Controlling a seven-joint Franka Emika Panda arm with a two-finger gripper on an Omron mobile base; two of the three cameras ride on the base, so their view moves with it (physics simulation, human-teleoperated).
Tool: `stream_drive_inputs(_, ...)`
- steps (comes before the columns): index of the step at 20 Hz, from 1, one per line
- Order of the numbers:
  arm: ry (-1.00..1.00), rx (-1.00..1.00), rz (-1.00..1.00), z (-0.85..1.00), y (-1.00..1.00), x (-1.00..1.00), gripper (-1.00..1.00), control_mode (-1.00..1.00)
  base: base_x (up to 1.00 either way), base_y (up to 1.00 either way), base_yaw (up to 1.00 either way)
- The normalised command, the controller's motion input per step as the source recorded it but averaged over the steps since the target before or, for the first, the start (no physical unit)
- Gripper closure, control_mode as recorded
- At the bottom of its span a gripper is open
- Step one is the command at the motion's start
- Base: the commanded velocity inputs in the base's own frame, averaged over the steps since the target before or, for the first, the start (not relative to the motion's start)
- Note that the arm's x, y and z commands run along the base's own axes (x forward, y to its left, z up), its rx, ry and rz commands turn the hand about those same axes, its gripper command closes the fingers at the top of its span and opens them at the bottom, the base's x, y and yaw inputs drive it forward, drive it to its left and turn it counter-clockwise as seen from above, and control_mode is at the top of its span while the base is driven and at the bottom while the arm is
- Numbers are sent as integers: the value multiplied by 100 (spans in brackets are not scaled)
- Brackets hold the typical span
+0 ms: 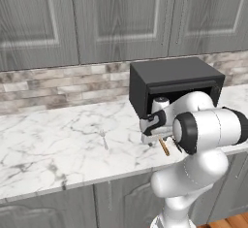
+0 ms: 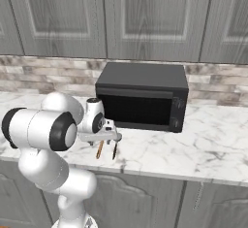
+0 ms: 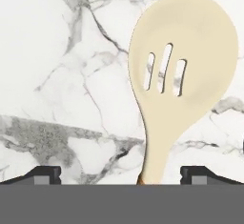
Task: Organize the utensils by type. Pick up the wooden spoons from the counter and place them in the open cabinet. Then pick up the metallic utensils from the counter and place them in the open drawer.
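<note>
We note the marble table point(image 1: 58, 144) beneath the end effector point(image 3: 121, 173), with the black oven point(image 2: 143, 96) just behind it. The end effector's jaws stand wide apart, holding nothing. Between them lies the slotted pale-headed wooden spoon point(image 3: 178, 70), flat on the table. The silver fork point(image 1: 103, 138) lies well apart.

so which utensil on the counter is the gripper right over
The wooden slotted spoon: its pale head with three slits lies between the open gripper fingertips. The silver fork lies apart, off to the arm's left.
</note>
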Motion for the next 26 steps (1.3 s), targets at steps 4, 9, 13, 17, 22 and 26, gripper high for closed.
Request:
stream_drive_inputs(4, 0, 0, 0, -36, -1, 0, 100, -100, 0, 0, 0)
stream_drive_inputs(9, 0, 0, 0, -22, -3, -11, 100, -100, 0, 0, 0)
stream_drive_inputs(13, -1, 0, 1, 5, 0, -29, 100, -100, 0, 0, 0)
stream_drive_inputs(17, 0, 0, 7, 48, 0, -29, 100, -100, 0, 0, 0)
stream_drive_inputs(22, 0, 0, 13, 74, 1, -37, 100, -100, 0, 0, 0)
stream_drive_inputs(26, 0, 0, 26, 59, 13, -61, 100, -100, 0, 0, 0)
